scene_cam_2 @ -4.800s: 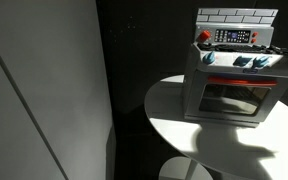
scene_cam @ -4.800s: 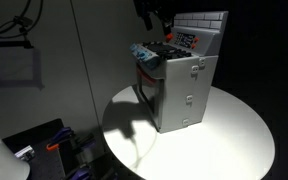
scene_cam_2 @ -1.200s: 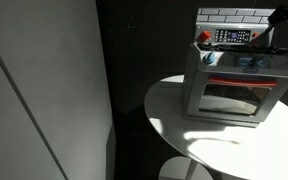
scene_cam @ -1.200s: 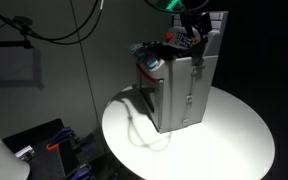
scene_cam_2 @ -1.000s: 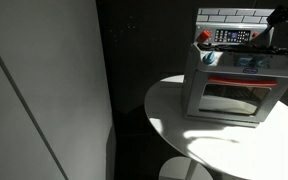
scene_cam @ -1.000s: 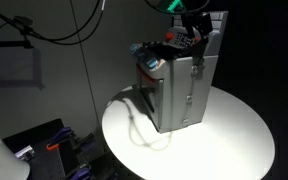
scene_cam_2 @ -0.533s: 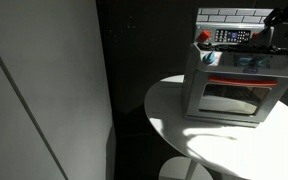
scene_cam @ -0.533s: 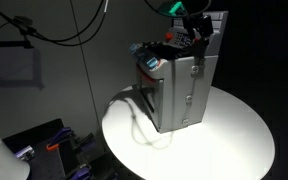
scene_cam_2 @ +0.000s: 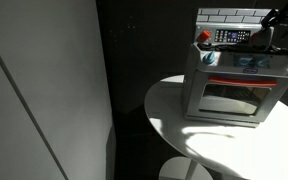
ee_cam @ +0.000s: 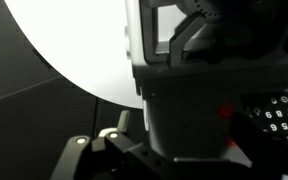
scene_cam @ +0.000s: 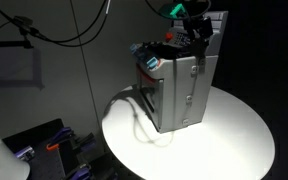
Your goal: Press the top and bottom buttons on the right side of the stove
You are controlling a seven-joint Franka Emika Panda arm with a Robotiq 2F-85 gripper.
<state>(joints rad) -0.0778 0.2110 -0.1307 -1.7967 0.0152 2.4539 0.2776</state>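
Grey and boxy, the stove is seen on the round white table in an exterior view, with the gripper held just above its top. In an exterior view facing the stove's door, the gripper is placed at the stove's upper right. In the wrist view the stove's keypad is shown close up; whether the jaws are apart cannot be told

The room was dim, with one hard light falling from high up onto the round white table. In the wrist view the tabletop glared to a blank white. Soft, patchy shadows lay on the tabletop in both exterior views. Behind it all was black. A grey wall was faintly lit. The wrist view was blurred up close, and the pictures were grainy.
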